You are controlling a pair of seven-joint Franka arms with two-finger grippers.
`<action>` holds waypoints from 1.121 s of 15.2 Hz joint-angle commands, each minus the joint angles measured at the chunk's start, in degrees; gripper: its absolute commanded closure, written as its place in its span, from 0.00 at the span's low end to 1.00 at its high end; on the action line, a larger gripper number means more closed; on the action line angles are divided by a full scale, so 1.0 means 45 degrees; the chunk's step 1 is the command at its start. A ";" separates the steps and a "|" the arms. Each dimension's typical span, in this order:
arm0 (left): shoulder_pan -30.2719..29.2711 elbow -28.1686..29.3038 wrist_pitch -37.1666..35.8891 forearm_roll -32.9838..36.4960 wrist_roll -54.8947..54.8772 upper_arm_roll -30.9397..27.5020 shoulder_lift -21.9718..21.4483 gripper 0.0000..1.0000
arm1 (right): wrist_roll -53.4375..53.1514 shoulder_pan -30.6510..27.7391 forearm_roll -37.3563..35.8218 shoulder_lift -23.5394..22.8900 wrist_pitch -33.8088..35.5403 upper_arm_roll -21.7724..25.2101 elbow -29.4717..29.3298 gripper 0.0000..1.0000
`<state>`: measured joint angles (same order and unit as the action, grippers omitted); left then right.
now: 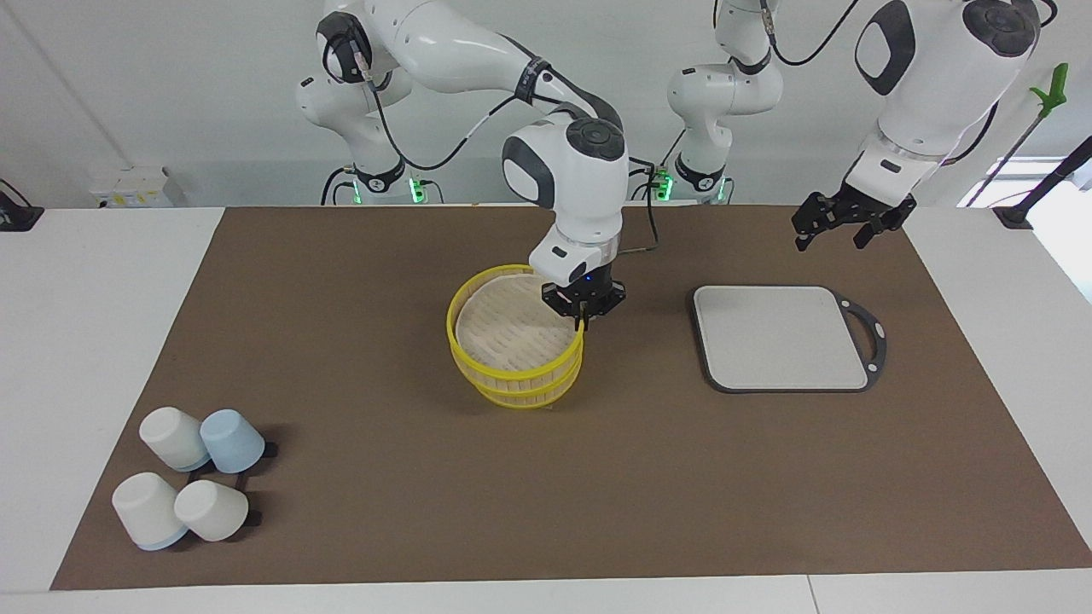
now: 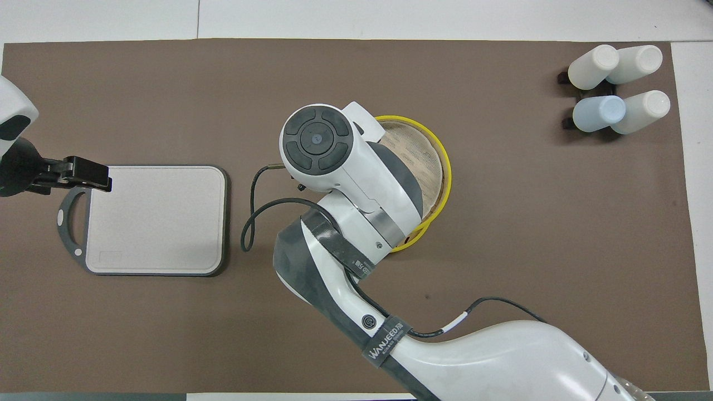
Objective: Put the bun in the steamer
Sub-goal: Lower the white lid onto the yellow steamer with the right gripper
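Note:
The steamer (image 1: 520, 388) stands mid-table, a yellow-rimmed round basket. Its yellow-rimmed lid (image 1: 512, 328) lies tilted on it, higher on the side toward the left arm's end; it also shows in the overhead view (image 2: 420, 159). My right gripper (image 1: 583, 322) is shut on the lid's rim at the edge toward the left arm's end. In the overhead view the right arm hides that gripper. My left gripper (image 1: 840, 228) is open and empty, in the air over the grey board; it also shows in the overhead view (image 2: 83, 174). No bun is in view.
A grey square board with a handle (image 1: 781, 337) lies toward the left arm's end. Several upturned white and pale blue cups (image 1: 192, 482) stand at the right arm's end, farther from the robots. A brown mat (image 1: 341, 298) covers the table.

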<state>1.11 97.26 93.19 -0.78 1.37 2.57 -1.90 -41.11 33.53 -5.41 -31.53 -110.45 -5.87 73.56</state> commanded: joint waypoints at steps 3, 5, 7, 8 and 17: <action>-0.0148 0.0398 0.0502 -0.0255 -0.0284 0.0016 -0.0399 0.00 | 0.0210 -0.0049 0.0206 0.0307 -0.0339 -0.0043 0.0917 1.00; -0.0148 0.0359 0.0522 -0.0255 -0.0304 0.0016 -0.0418 0.00 | 0.0230 -0.0049 0.0187 0.0483 -0.0359 -0.0043 0.1347 1.00; -0.0148 0.0359 0.0522 -0.0255 -0.0304 0.0016 -0.0418 0.00 | 0.0210 -0.0029 0.0206 0.0561 -0.0825 -0.0043 0.1737 1.00; -0.0148 0.0359 0.0502 -0.0255 -0.0285 0.0016 -0.0457 0.00 | 0.0230 -0.0029 0.0206 0.0619 -0.0943 -0.0043 0.1855 1.00; -0.0148 0.0398 0.0502 -0.0255 -0.0284 0.0016 -0.0477 0.00 | 0.0191 0.0166 0.0246 0.0659 -0.1413 -0.0062 0.2149 1.00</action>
<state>1.07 97.26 94.53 -0.96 1.20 2.56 -2.48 -41.11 34.01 -5.17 -30.56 -115.42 -6.13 80.66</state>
